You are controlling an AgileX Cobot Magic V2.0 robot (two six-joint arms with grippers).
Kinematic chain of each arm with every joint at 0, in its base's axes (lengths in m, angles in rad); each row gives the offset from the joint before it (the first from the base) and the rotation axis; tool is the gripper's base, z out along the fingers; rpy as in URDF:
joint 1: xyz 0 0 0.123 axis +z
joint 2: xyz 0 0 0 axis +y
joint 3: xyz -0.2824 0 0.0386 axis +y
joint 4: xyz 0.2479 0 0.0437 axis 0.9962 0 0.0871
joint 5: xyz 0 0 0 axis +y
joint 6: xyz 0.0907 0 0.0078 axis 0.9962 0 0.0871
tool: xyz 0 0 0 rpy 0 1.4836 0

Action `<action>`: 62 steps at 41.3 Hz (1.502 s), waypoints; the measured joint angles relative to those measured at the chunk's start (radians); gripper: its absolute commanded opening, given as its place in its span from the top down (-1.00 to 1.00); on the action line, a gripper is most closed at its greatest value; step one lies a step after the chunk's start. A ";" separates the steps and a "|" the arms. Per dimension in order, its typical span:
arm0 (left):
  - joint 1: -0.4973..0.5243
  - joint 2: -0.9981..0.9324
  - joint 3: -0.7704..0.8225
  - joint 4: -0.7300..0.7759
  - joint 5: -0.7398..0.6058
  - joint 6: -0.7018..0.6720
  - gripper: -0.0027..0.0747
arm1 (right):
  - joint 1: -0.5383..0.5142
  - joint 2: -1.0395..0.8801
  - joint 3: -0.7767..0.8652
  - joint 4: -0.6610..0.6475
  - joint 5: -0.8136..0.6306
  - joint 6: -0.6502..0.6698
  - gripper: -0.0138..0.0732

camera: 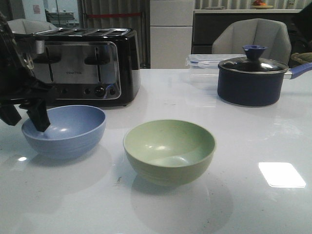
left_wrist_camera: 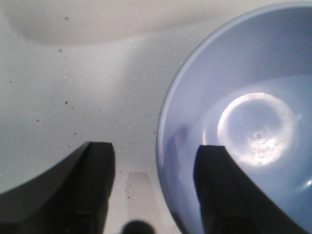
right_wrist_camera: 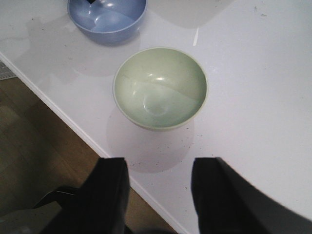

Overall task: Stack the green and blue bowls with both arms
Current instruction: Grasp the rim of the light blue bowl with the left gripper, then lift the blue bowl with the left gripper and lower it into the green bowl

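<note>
Left wrist view: open left pincer [left_wrist_camera: 153, 190] straddles blue bowl [left_wrist_camera: 243, 122] rim, one finger inside.

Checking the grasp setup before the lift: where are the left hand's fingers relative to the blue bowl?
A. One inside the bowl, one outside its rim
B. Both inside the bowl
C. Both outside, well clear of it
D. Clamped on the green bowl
A: in the left wrist view one finger sits over the blue bowl's interior, the other outside its rim; jaws open.
</note>
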 measured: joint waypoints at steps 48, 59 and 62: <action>-0.322 -0.085 -0.260 -0.228 0.233 0.084 0.68 | 0.000 0.000 0.000 -0.002 0.002 -0.002 -0.29; -0.336 0.019 -0.260 -0.284 0.180 0.083 0.68 | 0.000 0.000 0.000 -0.002 0.002 -0.002 -0.29; -0.336 0.047 -0.260 -0.292 0.164 0.084 0.68 | 0.000 0.000 0.000 -0.002 0.002 -0.002 -0.29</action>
